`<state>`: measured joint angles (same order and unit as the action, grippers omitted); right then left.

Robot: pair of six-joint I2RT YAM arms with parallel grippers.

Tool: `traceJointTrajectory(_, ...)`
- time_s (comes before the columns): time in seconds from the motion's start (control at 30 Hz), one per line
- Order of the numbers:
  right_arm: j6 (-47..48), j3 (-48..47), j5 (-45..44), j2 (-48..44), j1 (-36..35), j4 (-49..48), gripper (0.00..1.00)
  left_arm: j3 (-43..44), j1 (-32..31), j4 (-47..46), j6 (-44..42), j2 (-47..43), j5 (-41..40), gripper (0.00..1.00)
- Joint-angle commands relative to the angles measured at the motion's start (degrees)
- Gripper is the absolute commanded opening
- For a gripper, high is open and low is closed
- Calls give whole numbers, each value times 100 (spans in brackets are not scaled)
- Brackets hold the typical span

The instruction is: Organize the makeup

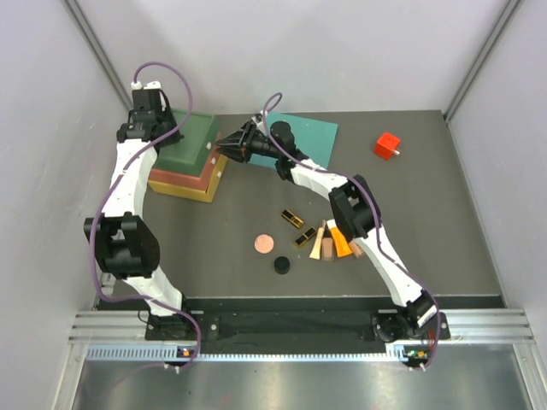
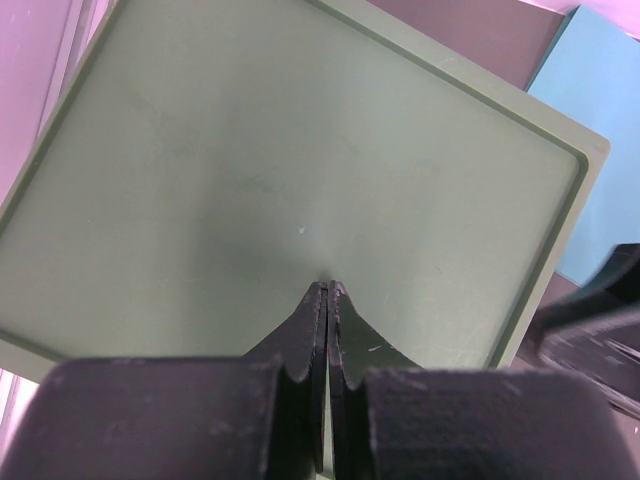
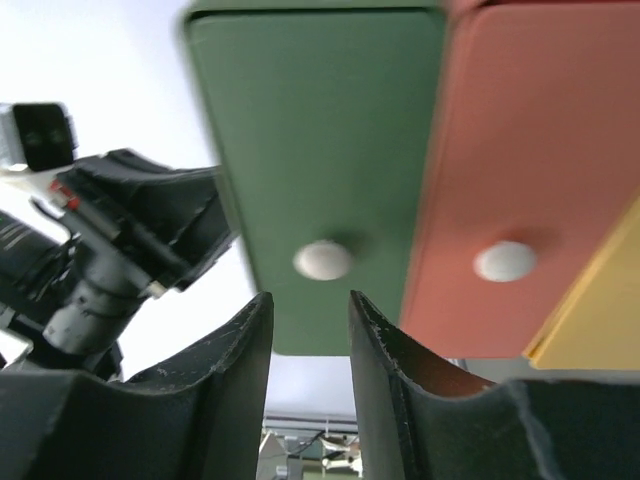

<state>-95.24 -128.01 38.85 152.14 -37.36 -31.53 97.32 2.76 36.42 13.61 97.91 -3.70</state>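
Looks barely begun: makeup (image 1: 342, 243) loose on the tabletop (image 1: 444, 231) at 4 o'clock from the drawer stack (image 1: 192, 162), left tool (image 2: 328, 290) closed atop it, right tool (image 3: 308, 305) parted before the green drawer's knob (image 3: 322, 260).

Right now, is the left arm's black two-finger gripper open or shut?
Shut: the left gripper has fingers meeting with no gap, tips at the pale green flat top.
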Motion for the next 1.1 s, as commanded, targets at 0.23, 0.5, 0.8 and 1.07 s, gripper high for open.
traceJointTrajectory(0.23, -170, -444, -264, 220, -175, -99, 35, 41, 40, 172, -104, 97, 133, 0)
traceJointTrajectory(0.5, -381, -515, -308, 343, -236, -266, 36, 42, 40, 120, -113, 1, 177, 0)
traceJointTrajectory(0.8, -170, -392, -238, 176, -201, -231, 40, 164, 40, -461, 90, -667, 89, 1)
traceJointTrajectory(1.07, -170, -339, -194, 132, -184, -310, 43, 499, 136, -399, -16, -712, -692, 78)
